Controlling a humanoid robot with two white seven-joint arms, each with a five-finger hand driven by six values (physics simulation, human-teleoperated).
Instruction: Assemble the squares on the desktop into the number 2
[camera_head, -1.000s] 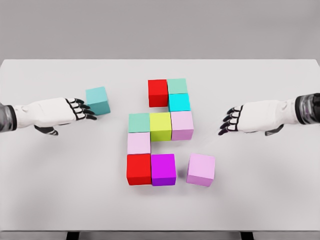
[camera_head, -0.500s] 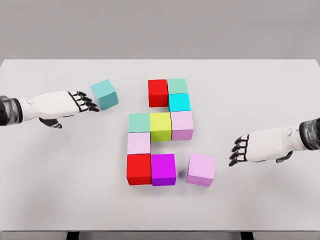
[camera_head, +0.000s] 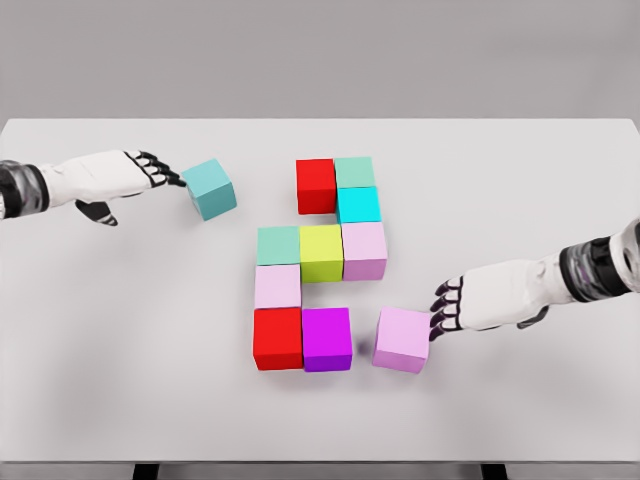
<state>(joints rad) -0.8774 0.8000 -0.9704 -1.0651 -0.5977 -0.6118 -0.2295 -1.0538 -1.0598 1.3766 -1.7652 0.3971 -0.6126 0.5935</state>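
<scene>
Most of the 2 stands assembled mid-counter (camera_head: 560, 160); the teal cube (camera_head: 209, 188) and pink cube (camera_head: 402, 339) remain loose. The left robot hand (camera_head: 140, 172) touches the teal cube with released fingers, grasping nothing. The right robot hand (camera_head: 450, 310), likewise grasping nothing, rests against the pink cube, just beside the purple cube (camera_head: 327, 338).

On the tabletop (camera_head: 120, 380) a cluster of touching cubes (camera_head: 320, 262) sits mid-table. A stray cube (camera_head: 210, 188) lies far left of it, the left hand (camera_head: 125, 175) at its left. Another cube (camera_head: 403, 340) lies just right of the cluster's front row, apart from it, the right hand (camera_head: 480, 305) against its right side.
</scene>
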